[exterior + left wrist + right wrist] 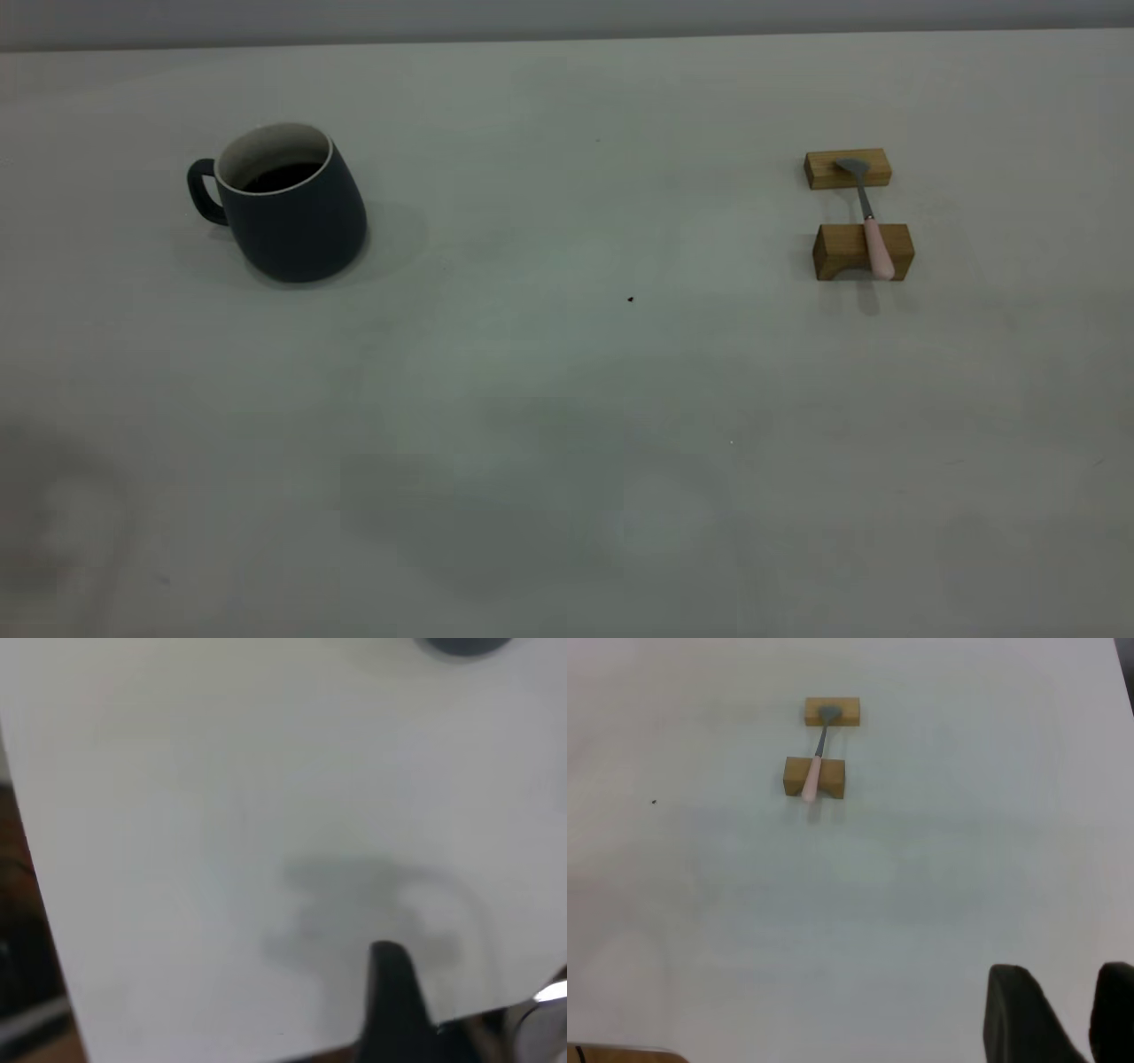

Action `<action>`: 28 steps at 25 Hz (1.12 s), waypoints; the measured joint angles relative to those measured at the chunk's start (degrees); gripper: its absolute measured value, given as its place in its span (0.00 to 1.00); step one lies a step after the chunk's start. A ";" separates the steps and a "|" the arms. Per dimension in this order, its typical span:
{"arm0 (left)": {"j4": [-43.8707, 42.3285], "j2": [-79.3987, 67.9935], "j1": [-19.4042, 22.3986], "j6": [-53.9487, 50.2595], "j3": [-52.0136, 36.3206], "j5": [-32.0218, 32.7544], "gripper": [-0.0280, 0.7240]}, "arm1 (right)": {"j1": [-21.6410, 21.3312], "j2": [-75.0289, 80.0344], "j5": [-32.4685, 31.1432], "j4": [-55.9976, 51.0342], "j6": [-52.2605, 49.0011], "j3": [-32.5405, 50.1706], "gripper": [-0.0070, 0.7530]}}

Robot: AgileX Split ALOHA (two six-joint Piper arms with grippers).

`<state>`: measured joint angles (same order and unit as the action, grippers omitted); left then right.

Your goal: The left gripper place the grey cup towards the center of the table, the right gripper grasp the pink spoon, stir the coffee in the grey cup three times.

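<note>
Cup (288,208) w/ coffee (282,176) upright, table (567,399) left. Spoon (870,221) across two wood blocks (862,251), right. Right gripper (1061,1014) fingers apart, empty. Left gripper (399,1010): open.

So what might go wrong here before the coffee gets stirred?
The grey cup holds coffee and stands far left on the table; a jerky move toward the center may spill it. The pink spoon merely bridges two wooden blocks, so a clumsy grasp by the right gripper might knock it off.
</note>
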<state>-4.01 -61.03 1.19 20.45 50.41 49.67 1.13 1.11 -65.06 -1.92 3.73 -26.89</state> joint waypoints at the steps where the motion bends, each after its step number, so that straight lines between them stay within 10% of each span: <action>1: 0.32 -4.22 0.00 2.96 2.36 -0.35 0.85 | 0.00 0.00 0.00 0.00 0.00 0.00 0.32; 15: 1.36 -47.36 -2.45 35.33 28.55 -0.72 0.92 | 0.00 0.00 0.00 0.00 0.00 0.00 0.32; 28: -14.87 -62.07 -8.65 47.92 31.12 -9.34 0.83 | 0.00 0.00 0.00 0.00 0.00 0.00 0.32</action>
<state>-18.88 -123.10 -7.46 68.37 81.53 40.33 1.13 1.11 -65.06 -1.92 3.73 -26.89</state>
